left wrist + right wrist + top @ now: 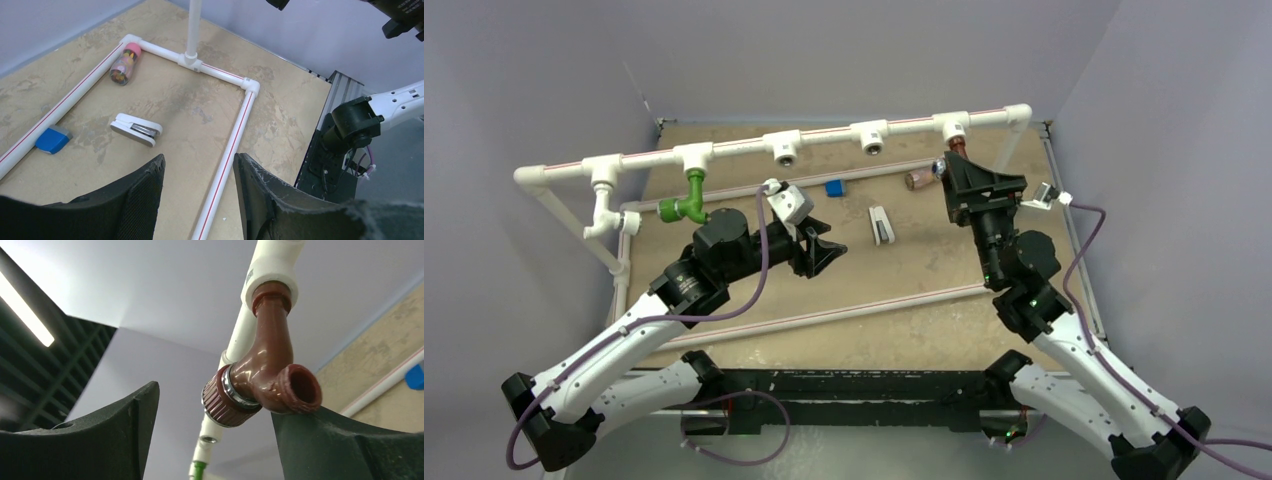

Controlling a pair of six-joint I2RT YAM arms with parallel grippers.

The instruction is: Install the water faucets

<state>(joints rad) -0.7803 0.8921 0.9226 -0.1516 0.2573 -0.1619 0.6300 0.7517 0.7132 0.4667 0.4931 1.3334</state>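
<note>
The reddish-brown faucet (265, 375) hangs screwed into the rightmost T-fitting (272, 265) of the raised white pipe frame (824, 135); it also shows in the top view (955, 148). My right gripper (215, 410) is open around it, and its right finger (345, 440) touches the underside of the spout. In the top view the right gripper (954, 165) sits just below that fitting. The green faucet (686, 200) and the white faucet (606, 212) hang from fittings at the left. My left gripper (199, 175) is open and empty above the table (829, 250).
Two T-fittings (784, 150) (873, 138) on the top pipe stand with nothing in them. On the table lie a white stapler (136, 129), a blue eraser (52, 139) and a pink-capped cylinder (124, 63). A floor pipe (225, 160) runs under the left gripper.
</note>
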